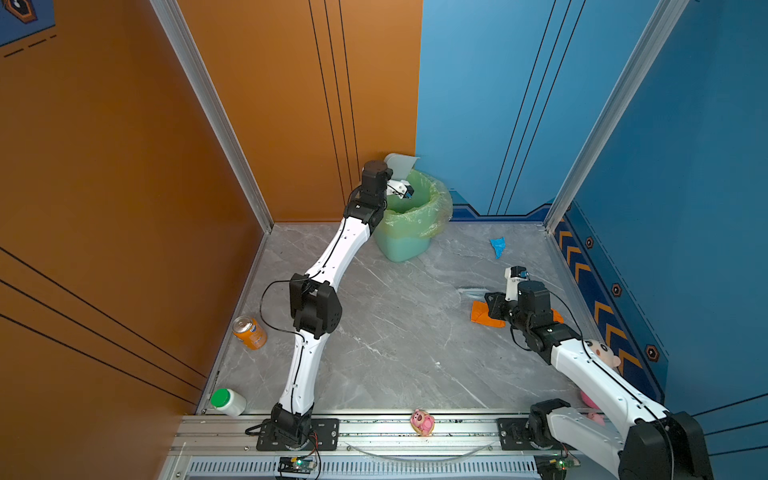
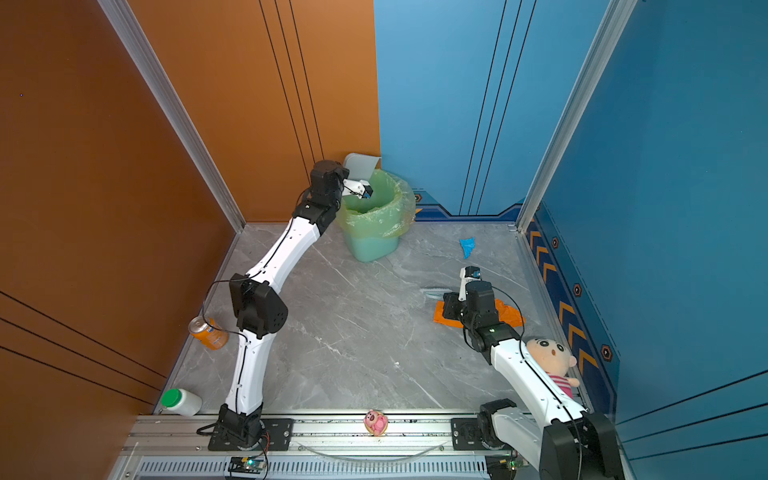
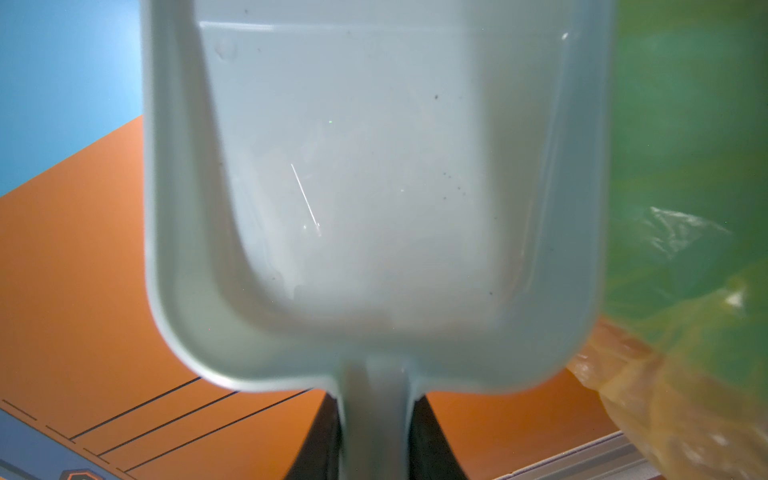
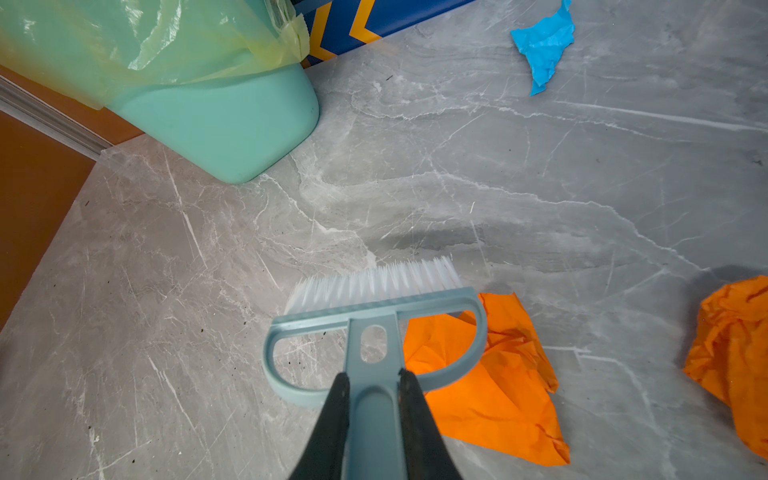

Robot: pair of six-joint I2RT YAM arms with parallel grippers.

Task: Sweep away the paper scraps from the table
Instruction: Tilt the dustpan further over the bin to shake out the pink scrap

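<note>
Closed tight, the right gripper [image 4: 374, 399] is clamping the handle of the brush [image 4: 376, 309], with a black finger pressing each side of the stem. The white bristles are pointing down at the table [image 4: 540, 199]; whether they are touching it I cannot tell. One of the paper scraps, an orange scrap [image 4: 494, 390], is lying flat just beside and partly under the brush's loop. A second orange scrap [image 4: 735, 361] is lying crumpled further off on the same side. In both top views the right wrist is hanging over these two and hiding part of them. A blue scrap [image 1: 497, 246] is lying well apart, toward the back of the table near the right rail.

Across the table, the left gripper [image 3: 376, 440] is squeezing the stem of the dustpan [image 1: 401, 164] and holding it tilted above the back rim of the bin [image 1: 405, 241], whose green bag is spilling over its edge. The bin is standing at the middle of the back wall, with bare marble between it and the brush.

Around the edges, a can [image 1: 249, 332] and a bottle [image 1: 227, 402] are lying by the left rail. A pink toy [image 1: 422, 422] is sitting on the front rail, and a doll [image 2: 550, 359] is leaning beside the right arm.
</note>
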